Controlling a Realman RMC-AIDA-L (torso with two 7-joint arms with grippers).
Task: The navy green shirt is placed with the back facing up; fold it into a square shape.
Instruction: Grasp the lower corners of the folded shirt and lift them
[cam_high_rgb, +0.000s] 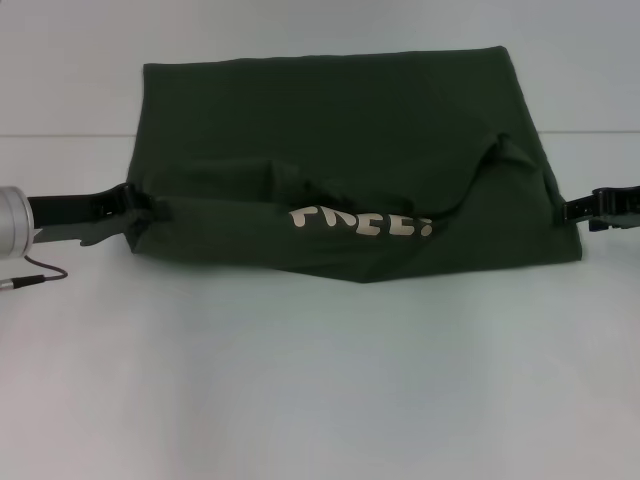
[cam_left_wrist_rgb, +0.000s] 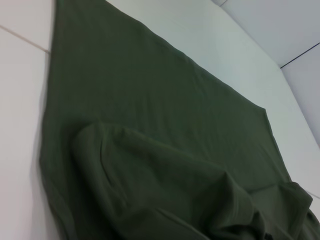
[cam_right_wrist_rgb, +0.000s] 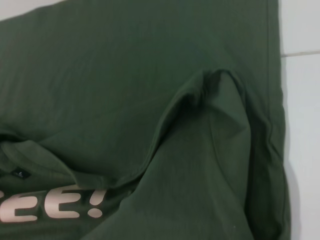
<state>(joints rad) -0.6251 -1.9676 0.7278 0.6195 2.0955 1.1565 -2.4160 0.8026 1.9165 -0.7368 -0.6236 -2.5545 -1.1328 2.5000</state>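
1. Lying across the middle of the white table (cam_high_rgb: 320, 380), the navy green shirt (cam_high_rgb: 340, 130) has its near part doubled over onto the rest, so a strip of pale lettering (cam_high_rgb: 362, 222) shows along the rumpled fold.
2. At the shirt's left edge, the left gripper (cam_high_rgb: 140, 208) has its dark fingers pinched on the cloth.
3. At the shirt's right edge, the right gripper (cam_high_rgb: 572, 210) touches the fabric, though I cannot tell whether its fingers are together or apart.
4. Both wrist views show only creased green cloth and table; the right one also catches the lettering.
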